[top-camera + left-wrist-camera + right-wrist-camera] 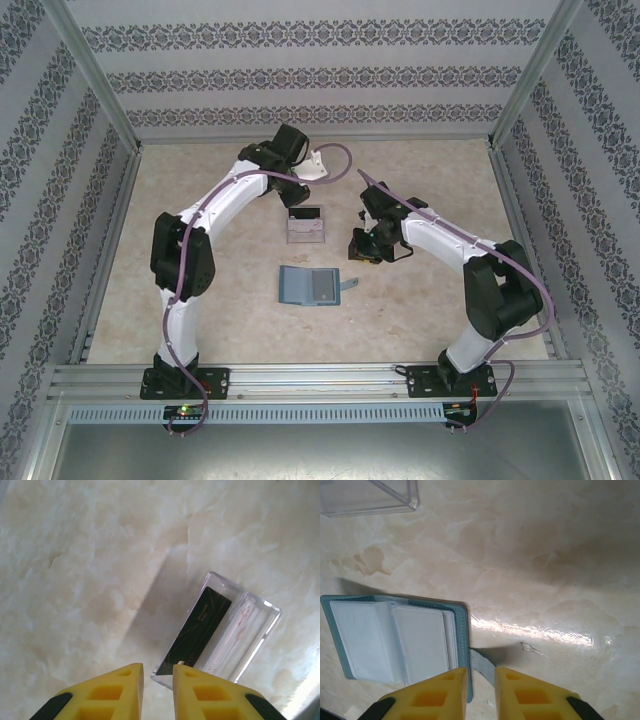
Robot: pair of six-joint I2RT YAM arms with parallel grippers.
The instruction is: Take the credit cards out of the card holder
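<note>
The card holder (310,286) lies open and flat at the table's middle. It is teal outside with pale grey-blue pockets (395,640), and its strap tab (482,662) sticks out to the right. A black credit card (202,627) stands inside the clear plastic box (250,630); faint reddish marks show beside it. My left gripper (158,667) hovers by the box's far left corner, fingers slightly apart with nothing between them. My right gripper (480,672) hangs above the strap tab, also slightly apart and empty. In the overhead view it (362,245) sits up and right of the holder.
The clear box (304,226) stands just behind the card holder, under the left wrist (300,195). Patterned walls and metal rails close in the marble table on three sides. Bare tabletop lies to the left and right of the holder.
</note>
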